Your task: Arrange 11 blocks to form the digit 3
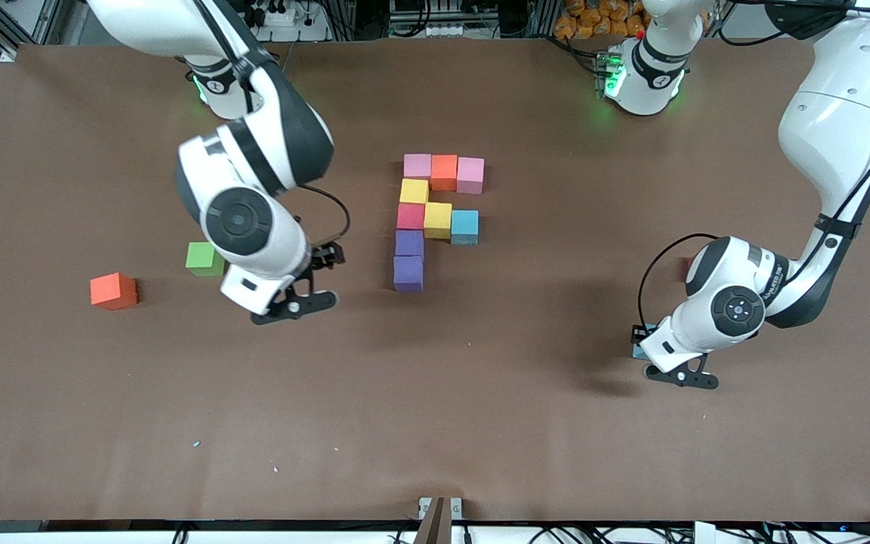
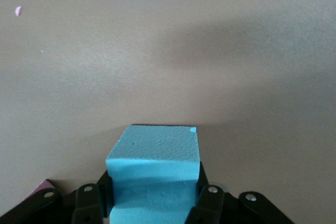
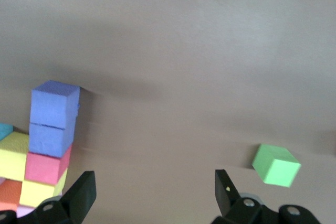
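Left hand (image 2: pixel 152 203) closing on a cyan block (image 2: pixel 155 169) toward the left arm's end of the counter (image 1: pixel 480 415), apparently not yet lifted; right hand (image 3: pixel 155 195) released, waiting; nine blocks (image 1: pixel 435 215) placed, two outstanding.

Robotics lab, brown-covered table (image 1: pixel 526 423), aluminium framing and cables (along the robots' bases)

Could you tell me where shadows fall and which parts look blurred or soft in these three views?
Front view: the arms cast soft, dark shadows on the brown table, and green lights glow at both bases. Left wrist view: the cyan block between the left gripper's fingers looks fairly sharp, with a broad shadow above. Right wrist view: the green cube and purple blocks look soft.
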Controlling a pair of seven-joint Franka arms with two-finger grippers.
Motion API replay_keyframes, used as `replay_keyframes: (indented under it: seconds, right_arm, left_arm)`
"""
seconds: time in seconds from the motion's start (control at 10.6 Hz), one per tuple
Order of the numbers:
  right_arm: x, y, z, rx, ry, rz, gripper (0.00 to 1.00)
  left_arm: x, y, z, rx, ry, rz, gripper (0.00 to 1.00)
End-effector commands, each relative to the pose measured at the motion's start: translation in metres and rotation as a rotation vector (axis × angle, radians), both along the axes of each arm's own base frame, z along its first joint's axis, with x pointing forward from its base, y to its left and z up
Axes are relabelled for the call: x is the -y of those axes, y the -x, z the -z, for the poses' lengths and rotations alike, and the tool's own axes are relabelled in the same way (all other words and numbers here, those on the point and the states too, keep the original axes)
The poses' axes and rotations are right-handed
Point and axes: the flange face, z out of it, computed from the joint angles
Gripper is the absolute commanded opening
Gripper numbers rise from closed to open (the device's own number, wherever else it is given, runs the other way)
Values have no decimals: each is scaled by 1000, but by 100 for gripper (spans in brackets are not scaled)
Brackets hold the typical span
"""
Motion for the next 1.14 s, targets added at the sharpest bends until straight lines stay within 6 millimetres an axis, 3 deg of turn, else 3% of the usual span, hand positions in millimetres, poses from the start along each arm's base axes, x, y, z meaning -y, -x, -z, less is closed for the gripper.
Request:
replay_keyframes:
  seconds: [0.0, 0.28, 0.57, 0.76, 0.95, 1.04]
  right_arm:
    - [55, 2, -27, -7, -13, -63, 100]
    - [132, 7, -64, -11, -59, -145, 100]
    - [216, 35, -91, -17, -93, -175, 100]
    - [259, 45, -102, -32, -106, -176, 100]
    - [292, 47, -112, -35, -125, -121, 100]
    - [306, 47, -119, -16, -124, -96, 100]
  left_arm:
    - [25, 1, -15, 13, 8, -174, 0]
    - [90, 16, -23, 8, 41, -530, 0]
    - [164, 42, -22, -5, 34, -833, 0]
    - [205, 53, -29, -9, 39, -1109, 0]
    - [260, 70, -35, -13, 44, -1337, 0]
    - [275, 78, -35, -12, 39, -1417, 0]
